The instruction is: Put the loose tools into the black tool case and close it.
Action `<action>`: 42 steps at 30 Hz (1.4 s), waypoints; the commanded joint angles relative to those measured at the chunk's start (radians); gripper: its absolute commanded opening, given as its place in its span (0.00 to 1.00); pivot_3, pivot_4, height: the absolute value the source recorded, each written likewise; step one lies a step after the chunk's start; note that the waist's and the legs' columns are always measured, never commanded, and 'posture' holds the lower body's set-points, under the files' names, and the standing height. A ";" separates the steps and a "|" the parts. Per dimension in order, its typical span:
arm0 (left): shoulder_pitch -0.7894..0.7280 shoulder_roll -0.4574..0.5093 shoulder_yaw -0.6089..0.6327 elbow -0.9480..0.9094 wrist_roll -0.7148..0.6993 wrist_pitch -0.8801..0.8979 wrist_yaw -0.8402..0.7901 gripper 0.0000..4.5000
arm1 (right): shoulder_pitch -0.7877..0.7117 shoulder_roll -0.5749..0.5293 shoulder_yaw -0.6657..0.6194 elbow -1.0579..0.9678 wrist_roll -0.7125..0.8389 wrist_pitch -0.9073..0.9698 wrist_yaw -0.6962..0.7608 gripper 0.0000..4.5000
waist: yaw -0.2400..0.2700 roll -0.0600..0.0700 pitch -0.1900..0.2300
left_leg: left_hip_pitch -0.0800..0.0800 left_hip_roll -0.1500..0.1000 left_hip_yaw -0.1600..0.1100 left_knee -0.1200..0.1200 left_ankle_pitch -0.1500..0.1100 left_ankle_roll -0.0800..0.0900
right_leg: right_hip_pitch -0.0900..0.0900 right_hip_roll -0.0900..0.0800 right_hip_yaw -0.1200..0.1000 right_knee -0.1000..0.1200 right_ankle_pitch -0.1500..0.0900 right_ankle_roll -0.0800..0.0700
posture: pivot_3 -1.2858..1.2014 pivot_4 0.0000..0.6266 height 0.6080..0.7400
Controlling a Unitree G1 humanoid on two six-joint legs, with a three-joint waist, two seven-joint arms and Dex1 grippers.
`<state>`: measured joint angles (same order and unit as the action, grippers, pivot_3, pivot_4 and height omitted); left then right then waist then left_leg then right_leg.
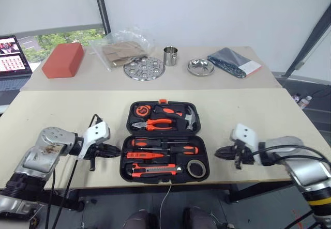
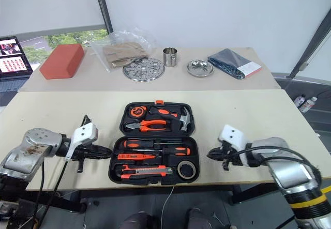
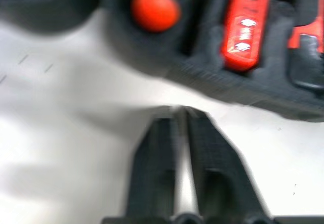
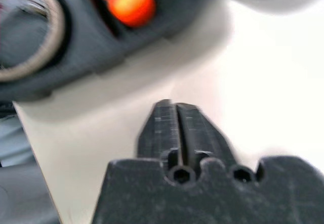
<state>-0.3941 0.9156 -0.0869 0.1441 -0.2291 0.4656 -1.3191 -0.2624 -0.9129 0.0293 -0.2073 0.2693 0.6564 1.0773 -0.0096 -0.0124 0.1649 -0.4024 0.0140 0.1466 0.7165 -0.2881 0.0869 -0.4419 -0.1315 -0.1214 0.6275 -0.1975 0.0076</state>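
Nearest the camera, the black tool case (image 1: 164, 141) lay open and flat at the front edge of the desk (image 1: 62, 115), its lid half toward 12 o'clock with the orange latch (image 1: 163, 101) at its far rim. In the near half sat two screwdrivers (image 1: 164, 146), one slim orange tester pen (image 1: 146, 155), a long utility knife (image 1: 155, 170) and, at 4 o'clock within that half, a grey tape roll (image 1: 195, 168). The lid half held pliers (image 1: 155, 124), a hammer (image 1: 187, 116) and a tape measure (image 1: 140, 110).

At 9 o'clock from the case, the left claw (image 1: 115, 152) hovered just beside its side wall, fingers (image 3: 202, 153) nearly pressed together with a thin slit between them, pinching nothing. At 3 o'clock, the right claw (image 1: 221, 152) stood a little apart from the case, its fingers (image 4: 190, 128) likewise almost together and empty.

On the far desk (image 1: 222, 79) lay a red block (image 1: 63, 59) at 11 o'clock, a clear bag (image 1: 124, 48), one perforated steel dish (image 1: 144, 67), a steel cup (image 1: 170, 56), a small steel bowl (image 1: 200, 66) and a dark pouch (image 1: 232, 62) at 1 o'clock. A laptop screen (image 1: 13, 56) showed at 10 o'clock.
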 commanded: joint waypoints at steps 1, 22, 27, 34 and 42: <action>-0.171 -0.008 0.081 0.127 -0.104 0.283 0.023 0.47 | -0.103 0.008 -0.125 -0.027 0.155 0.212 -0.021 0.47 | 0.000 -0.001 0.001 | 0.001 0.000 0.000 0.000 0.000 -0.001 | 0.000 0.000 0.000 0.000 -0.001 0.002 | 0.52 0.24 0.95; -0.583 -0.318 0.040 0.545 -0.060 0.531 0.312 0.45 | -0.592 0.434 -0.034 0.523 0.084 0.448 -0.467 0.46 | -0.005 -0.004 0.002 | -0.015 -0.005 0.000 -0.004 0.008 0.001 | -0.014 0.004 -0.003 0.005 0.006 -0.003 | 0.52 0.24 0.95; -0.577 -0.342 0.064 0.559 -0.063 0.531 0.344 0.07 | -0.581 0.448 -0.034 0.500 0.083 0.443 -0.477 0.09 | -0.004 -0.003 0.001 | -0.011 -0.005 0.000 -0.002 0.008 0.001 | -0.009 0.004 -0.002 0.004 0.006 -0.002 | 0.52 0.24 0.95; -0.479 -0.358 0.051 0.370 -0.053 0.324 0.304 0.00 | -0.561 0.435 -0.017 0.369 0.058 0.287 -0.456 0.00 | -0.004 -0.003 0.001 | 0.001 -0.005 -0.001 -0.003 0.004 -0.007 | 0.002 0.001 0.000 0.002 0.006 -0.002 | 0.52 0.24 0.95; -0.486 -0.426 0.135 0.261 -0.032 -0.073 0.391 0.00 | -0.578 0.450 -0.059 0.274 -0.021 -0.002 -0.530 0.00 | 0.002 -0.003 0.002 | -0.006 -0.006 0.000 -0.002 0.005 -0.008 | -0.004 0.000 -0.001 0.001 0.009 -0.003 | 0.52 0.24 0.95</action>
<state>-0.8197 0.5199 0.0441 0.4691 -0.2353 0.5100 -0.9075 -0.7863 -0.4760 -0.0020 0.1804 0.2350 0.7791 0.5427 -0.0081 -0.0152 0.1669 -0.4102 0.0080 0.1464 0.7146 -0.2810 0.0819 -0.4479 -0.1312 -0.1222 0.6287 -0.1884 0.0042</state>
